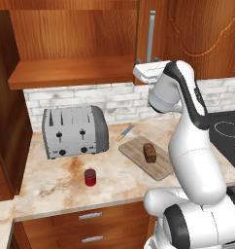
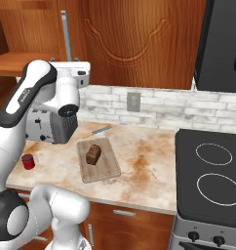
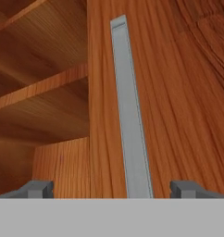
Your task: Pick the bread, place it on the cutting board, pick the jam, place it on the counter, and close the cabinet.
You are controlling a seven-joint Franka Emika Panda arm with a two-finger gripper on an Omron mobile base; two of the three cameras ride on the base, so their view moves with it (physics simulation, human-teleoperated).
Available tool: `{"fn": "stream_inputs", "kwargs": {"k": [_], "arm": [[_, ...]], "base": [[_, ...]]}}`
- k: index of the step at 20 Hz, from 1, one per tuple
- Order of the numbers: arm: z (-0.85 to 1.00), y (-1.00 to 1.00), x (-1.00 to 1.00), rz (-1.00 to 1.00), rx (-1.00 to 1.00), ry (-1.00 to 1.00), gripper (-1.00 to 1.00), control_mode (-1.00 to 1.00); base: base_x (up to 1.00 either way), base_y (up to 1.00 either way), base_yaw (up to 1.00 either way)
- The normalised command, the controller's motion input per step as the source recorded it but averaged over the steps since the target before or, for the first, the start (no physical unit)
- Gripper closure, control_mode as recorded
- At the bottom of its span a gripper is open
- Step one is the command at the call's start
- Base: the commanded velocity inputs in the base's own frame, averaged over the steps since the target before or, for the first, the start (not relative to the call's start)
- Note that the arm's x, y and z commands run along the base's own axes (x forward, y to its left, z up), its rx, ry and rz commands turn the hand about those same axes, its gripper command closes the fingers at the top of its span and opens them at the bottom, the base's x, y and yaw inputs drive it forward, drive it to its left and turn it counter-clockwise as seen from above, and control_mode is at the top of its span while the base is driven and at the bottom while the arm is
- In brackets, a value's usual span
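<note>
The dark brown bread (image 1: 149,152) (image 2: 92,155) lies on the wooden cutting board (image 1: 160,168) (image 2: 103,169). Left of the board, the red jam (image 1: 90,177) (image 2: 28,161) stands upright on the marbled counter (image 1: 51,182) (image 2: 139,163). My arm is raised to the cabinet (image 1: 207,34) (image 2: 134,44), far above these things. In the hand view my gripper (image 3: 112,189) is open, its fingertips (image 3: 39,189) straddling the door's vertical silver handle (image 3: 130,115) (image 1: 151,36) (image 2: 66,36) without touching it. Left of that door the cabinet's bare shelves (image 3: 40,106) (image 1: 71,70) are exposed.
A silver toaster (image 1: 75,131) (image 2: 39,124) stands at the back left of the counter. A knife (image 1: 125,132) (image 2: 96,130) lies by the brick wall behind the board. A black stove (image 2: 212,171) (image 1: 228,136) borders the counter on the right. Drawers (image 1: 90,215) run below.
</note>
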Motion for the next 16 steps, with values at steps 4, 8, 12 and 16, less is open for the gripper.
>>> {"fn": "stream_inputs", "kwargs": {"k": [4,8,12,16], "arm": [[0.00,0.03,0.25,-0.06,0.00,0.00,-1.00,-1.00],[0.00,0.01,0.29,-0.05,0.00,0.00,-1.00,-1.00],[0.00,0.00,0.30,-0.04,0.00,0.00,-1.00,-1.00],[0.00,0.00,0.25,-0.02,0.00,0.00,-1.00,-1.00]], "base": [[0.00,0.00,0.00],[0.00,0.00,0.00],[0.00,0.00,0.00],[0.00,0.00,0.00]]}}
